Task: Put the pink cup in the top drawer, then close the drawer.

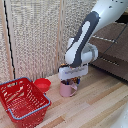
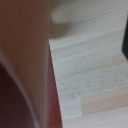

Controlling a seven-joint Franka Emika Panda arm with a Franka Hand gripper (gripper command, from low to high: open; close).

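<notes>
A: Which step is this?

B: The grasp, I'd judge. In the exterior view the end effector (image 1: 74, 80) sits at frame centre, right down over the mug (image 1: 67, 89), which stands on the worktop (image 1: 95, 102) just below centre. The white block hides the fingertips, so I cannot tell how far they are parted or whether they hold the rim.

A: Does the wrist view help?

B: Hardly. A blurred pinkish wall (image 2: 25, 60) fills its left half, probably the mug very close up, with pale wood beside it. No fingers are clear.

A: And the mug's neighbours?

B: A red bowl (image 1: 42, 84) just to its left, a red basket (image 1: 22, 102) at lower left. The dresser (image 1: 112, 47) is at the right edge, well apart.

A: Next?

B: If the grip is set, a straight gentle lift, then carry right toward the top drawer (image 1: 111, 34), which looks to stand open; its front is hard to make out.
</notes>
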